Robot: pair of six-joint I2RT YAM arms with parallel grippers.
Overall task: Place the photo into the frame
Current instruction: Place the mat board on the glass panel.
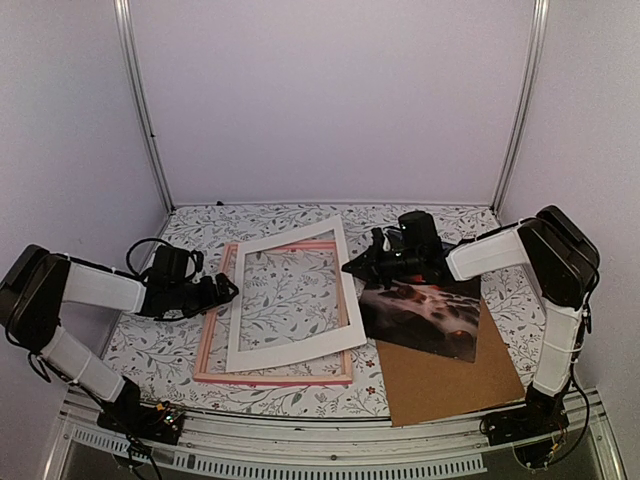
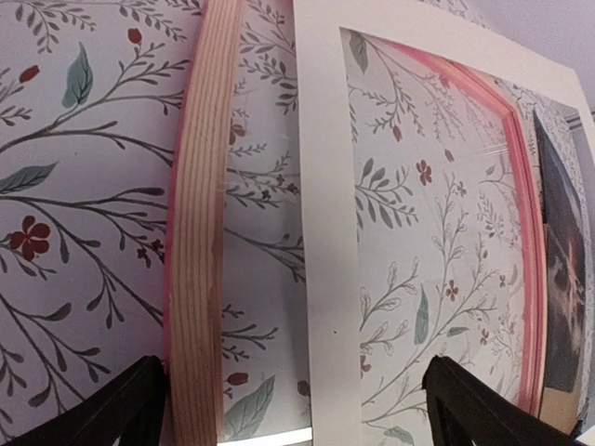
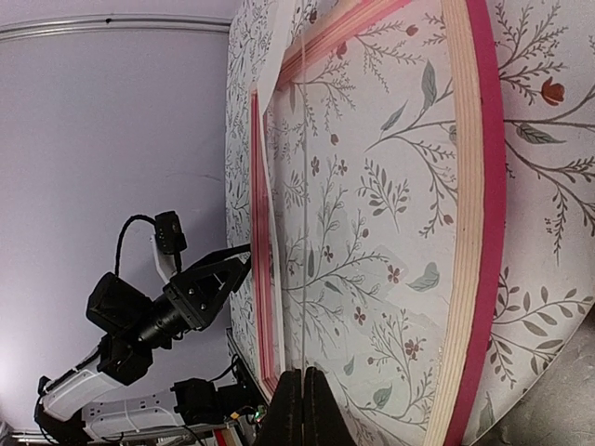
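Your left gripper (image 1: pixel 228 290) sits left of centre in the top view, low over the floral tablecloth (image 1: pixel 150 340). Its jaws are spread wide and hold nothing. In the left wrist view its 2 black fingertips (image 2: pixel 112 413) fill the bottom corners. The bare wooden face of the pink frame's (image 1: pixel 270 379) left rail runs up just inside the left one, and the left border of the white mat (image 1: pixel 242 300) runs up the middle.

The frame lies flat at the lower centre of the top view. The mat is tilted over it, turned slightly, its right side held up by your right gripper. Its upper right corner reaches past the frame's top rail, its right border covers most of the right rail, and its lower edge stops short of the bottom rail.

The photo (image 1: pixel 425 315) is outside the frame, right of centre in the top view and just beside the frame's right rail. It lies face up and a little askew on the brown backing board (image 1: pixel 450 380), which shows below it and to its right.

Your right gripper (image 1: pixel 352 266) is at the centre of the top view, holding the mat's right edge and near the photo's upper left corner. Its jaws are pressed together. In the right wrist view the 2 fingers meet at the bottom centre, and a thin pale line runs up from them across the tablecloth. You cannot tell from this view whether that line is the edge of a clear sheet.
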